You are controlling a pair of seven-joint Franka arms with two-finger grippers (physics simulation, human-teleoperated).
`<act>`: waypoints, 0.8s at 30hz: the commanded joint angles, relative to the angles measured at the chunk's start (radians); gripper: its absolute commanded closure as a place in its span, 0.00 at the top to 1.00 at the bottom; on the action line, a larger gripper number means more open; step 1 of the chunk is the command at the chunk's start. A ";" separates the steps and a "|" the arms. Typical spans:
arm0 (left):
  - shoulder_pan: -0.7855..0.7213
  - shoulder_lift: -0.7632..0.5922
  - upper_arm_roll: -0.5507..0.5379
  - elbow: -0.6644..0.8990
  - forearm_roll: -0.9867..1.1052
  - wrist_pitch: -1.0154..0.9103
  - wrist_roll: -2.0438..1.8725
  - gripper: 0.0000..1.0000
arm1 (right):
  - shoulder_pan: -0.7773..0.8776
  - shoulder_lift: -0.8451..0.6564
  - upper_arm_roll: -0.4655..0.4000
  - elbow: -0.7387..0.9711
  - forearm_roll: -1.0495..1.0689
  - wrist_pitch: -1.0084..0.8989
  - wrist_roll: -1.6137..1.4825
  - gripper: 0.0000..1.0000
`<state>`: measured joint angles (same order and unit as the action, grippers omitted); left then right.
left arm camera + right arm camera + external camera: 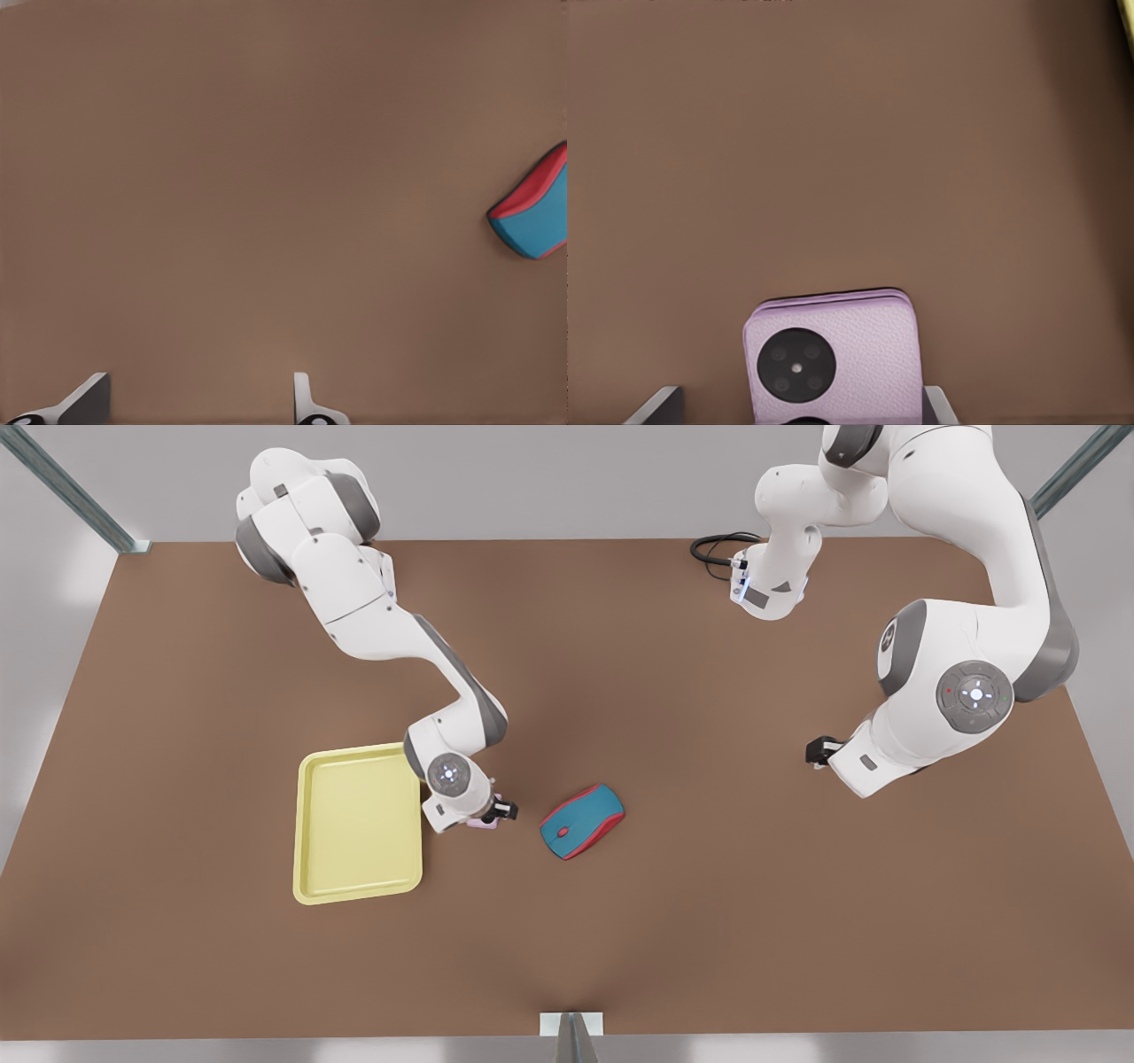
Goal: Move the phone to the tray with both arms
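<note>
A brown table [673, 921] holds a pale yellow tray [356, 824], a tiny pink phone [483, 824] and a blue-and-red computer mouse [582, 821]. Two white robot arms reach over it.

The tray lies on the front view's left side of the table. The phone sits just beside the tray's right edge, between the tray and the mouse, and is mostly covered by the gripper above it. The mouse lies a little to the right of the phone, apart from it.

The right gripper [496, 812] is on the arm at the front view's left and is down at the phone. In the right wrist view the phone [833, 354] lies between the two fingertips [656, 405], its dark round camera lenses facing up. The fingertips stand on either side of the phone; whether they are pressing it cannot be told.

The left gripper [819, 751] is on the arm at the front view's right, well apart from the phone and the tray, and this arm waits. In the left wrist view the left gripper [195, 403] has its fingers spread apart over bare table, grasping nothing, with the mouse [536, 217] off to one side.

A black cable [719, 547] lies at the far edge of the table.
</note>
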<state>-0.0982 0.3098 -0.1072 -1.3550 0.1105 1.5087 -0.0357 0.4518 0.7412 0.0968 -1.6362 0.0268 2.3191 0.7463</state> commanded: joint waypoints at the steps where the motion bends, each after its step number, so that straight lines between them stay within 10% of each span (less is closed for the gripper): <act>1: 0.000 0.002 0.000 0.000 0.003 0.004 0.060 1.00 | 0.001 0.000 0.000 -0.005 0.001 0.036 0.191 1.00; 24: -0.005 0.017 0.000 0.004 0.003 0.019 0.023 1.00 | 0.005 0.009 -0.012 -0.040 -0.004 0.060 0.179 0.90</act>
<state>-0.1028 0.3279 -0.1072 -1.3520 0.1129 1.5266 -0.0100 0.4567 0.7505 0.0847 -1.6749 0.0244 2.3664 0.8822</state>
